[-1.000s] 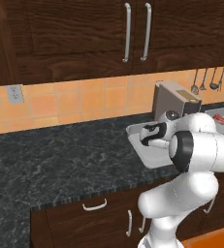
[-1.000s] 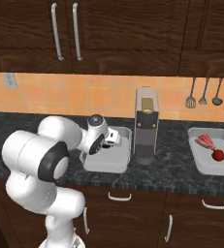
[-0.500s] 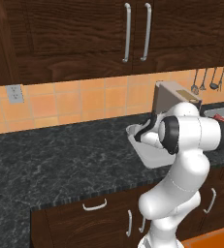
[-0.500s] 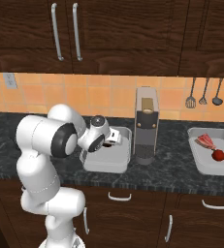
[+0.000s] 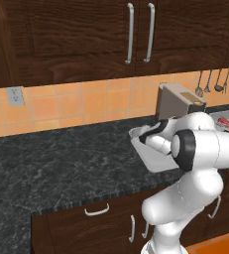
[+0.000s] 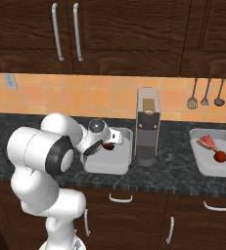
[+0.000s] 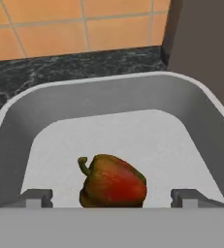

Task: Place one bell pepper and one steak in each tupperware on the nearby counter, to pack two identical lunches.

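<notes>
A pale grey tupperware (image 7: 108, 92) stands on the black counter (image 5: 61, 158), and a red-orange bell pepper (image 7: 112, 180) lies on its floor. My gripper (image 7: 112, 196) hangs low over the pepper, its fingertips (image 7: 36, 197) spread wide on either side and touching nothing. From the base views the gripper (image 6: 112, 141) (image 5: 146, 136) reaches into this tupperware (image 6: 109, 163) (image 5: 158, 163). A second tupperware (image 6: 214, 163) at the far right holds a steak (image 6: 207, 142) and another bell pepper (image 6: 220, 156).
A tall grey coffee machine (image 6: 147, 127) stands between the two containers, close to the right wall of the near one. Orange tiled backsplash runs behind, with utensils (image 6: 210, 95) hanging at the right. Dark cabinets hang overhead.
The jaws have spread wider, and the pepper now lies free in the tupperware. The arm's elbow has swung sideways while the hand stayed over the container.
</notes>
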Robot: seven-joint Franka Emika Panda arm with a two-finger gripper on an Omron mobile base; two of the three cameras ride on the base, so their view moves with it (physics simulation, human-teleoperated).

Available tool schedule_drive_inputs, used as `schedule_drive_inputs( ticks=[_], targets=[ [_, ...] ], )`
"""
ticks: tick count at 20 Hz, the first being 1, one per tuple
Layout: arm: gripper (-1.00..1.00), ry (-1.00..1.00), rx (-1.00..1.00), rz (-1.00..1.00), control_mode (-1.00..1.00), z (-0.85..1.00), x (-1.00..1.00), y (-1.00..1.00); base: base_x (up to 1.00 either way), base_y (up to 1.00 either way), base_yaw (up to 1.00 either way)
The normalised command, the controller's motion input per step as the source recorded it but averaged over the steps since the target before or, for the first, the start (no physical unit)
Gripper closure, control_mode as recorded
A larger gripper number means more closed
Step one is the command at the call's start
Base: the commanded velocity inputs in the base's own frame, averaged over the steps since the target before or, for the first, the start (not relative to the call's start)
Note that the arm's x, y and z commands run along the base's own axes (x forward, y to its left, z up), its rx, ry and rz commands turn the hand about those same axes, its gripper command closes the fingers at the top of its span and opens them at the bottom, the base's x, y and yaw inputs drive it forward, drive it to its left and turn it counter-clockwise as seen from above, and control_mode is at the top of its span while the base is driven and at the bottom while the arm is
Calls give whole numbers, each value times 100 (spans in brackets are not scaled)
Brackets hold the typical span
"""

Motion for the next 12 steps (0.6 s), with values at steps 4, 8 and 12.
schedule_drive_inputs(
  ticks=[4, 8, 12],
  targets=[
    [-100, -12, 0, 0, -100, 96, -86, 0, 0, 0, 0],
    [-100, -8, -3, 0, -100, 97, -98, 7, 0, 0, 0],
    [-100, -3, 0, 0, -100, 100, -95, 0, 0, 0, 0]
  ],
)
